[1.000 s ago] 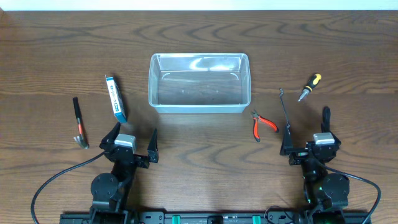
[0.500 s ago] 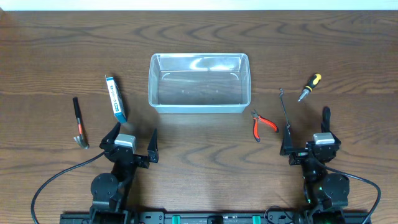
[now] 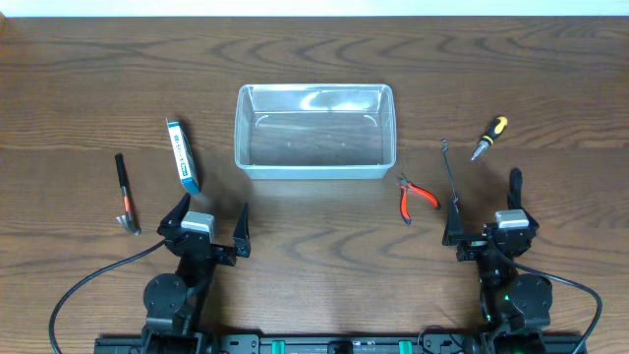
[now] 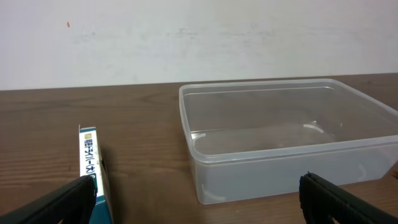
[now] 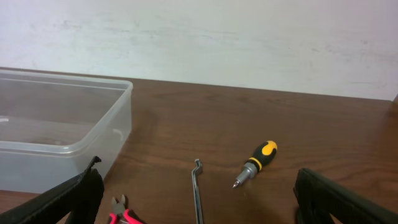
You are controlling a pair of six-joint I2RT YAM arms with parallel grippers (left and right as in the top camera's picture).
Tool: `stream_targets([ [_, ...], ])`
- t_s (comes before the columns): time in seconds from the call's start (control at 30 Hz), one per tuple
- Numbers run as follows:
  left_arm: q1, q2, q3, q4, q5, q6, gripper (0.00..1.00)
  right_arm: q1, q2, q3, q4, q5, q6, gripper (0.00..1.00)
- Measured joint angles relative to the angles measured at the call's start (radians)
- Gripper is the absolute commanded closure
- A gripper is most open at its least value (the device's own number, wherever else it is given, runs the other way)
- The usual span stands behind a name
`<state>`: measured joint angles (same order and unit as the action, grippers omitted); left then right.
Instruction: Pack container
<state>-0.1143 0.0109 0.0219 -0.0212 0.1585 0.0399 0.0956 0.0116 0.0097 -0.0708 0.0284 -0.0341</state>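
left gripper (image 3: 213,208): jaws spread wide, nothing between them, parked at near table edge
right gripper (image 3: 484,202): jaws spread wide too, holding nothing, parked at near edge on the other side
nearest to left gripper: blue-and-white box (image 3: 182,155), just ahead, on its edge on the wood; black-handled tool (image 3: 123,195) further out to the left, type unclear
nearest to right gripper: thin metal rod (image 3: 449,169), its near end runs in by the inner finger, contact cannot be told; red pliers (image 3: 413,197) just beside it toward centre; yellow-and-black screwdriver (image 3: 488,137) further back; black object by the outer finger
container (image 3: 314,169): centre of wooden table (image 3: 314,59), between the two groups of things, upright, apart from all of them; pliers lie closest, off its front right corner
container contents: none visible, bare see-through floor in overhead and both wrist views
progress: judged at the very start, nothing packed
done: nothing, as far as shown
left to do: all six loose things to be picked and placed inside
count grippers: 2, both empty
count container: 1
count loose things: 6 total; box 1, black-handled tool 1, rod 1, pliers 1, screwdriver 1, black object 1
split: 2 on left side, 4 on right side
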Motion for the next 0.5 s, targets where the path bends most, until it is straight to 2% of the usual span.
stream_targets([
  [0.37, 0.000, 0.000, 0.000, 0.004, -0.001, 0.000, 0.02, 0.000, 0.000, 0.000, 0.000, -0.003, 0.007, 0.01],
  [0.5, 0.000, 0.000, 0.000, 0.027, 0.000, -0.078, 0.02, 0.000, 0.002, 0.000, -0.003, -0.023, 0.095, 0.01],
])
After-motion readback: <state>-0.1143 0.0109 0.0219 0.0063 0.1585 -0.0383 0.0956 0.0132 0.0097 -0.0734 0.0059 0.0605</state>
